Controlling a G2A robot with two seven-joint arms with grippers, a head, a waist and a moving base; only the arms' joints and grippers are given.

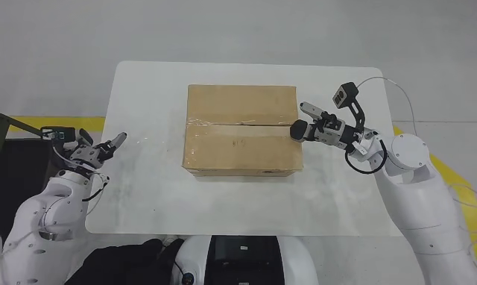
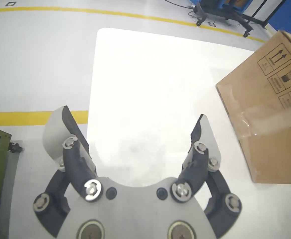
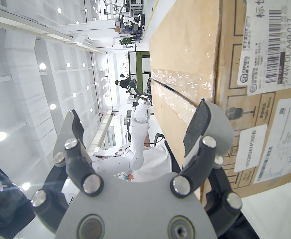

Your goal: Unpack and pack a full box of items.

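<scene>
The right hand (image 1: 297,128) (image 3: 138,110) is spread wide and holds nothing. It sits at the right end of the box (image 1: 242,117) (image 3: 185,50), level with the top edge, right where the slit seam (image 1: 238,122) (image 3: 182,80) runs out. One finger (image 3: 205,125) lies across that corner; whether it touches the cardboard I cannot tell. Shipping labels (image 3: 272,38) cover the box's right side face.

The left hand (image 1: 112,145) (image 2: 133,114) is also wide open and empty, above the left edge of the bench (image 1: 149,98) (image 2: 148,75), well apart from the box (image 2: 272,115).

The box stands in the middle of the bench, flaps shut and the clear tape slit along the centre seam.
</scene>
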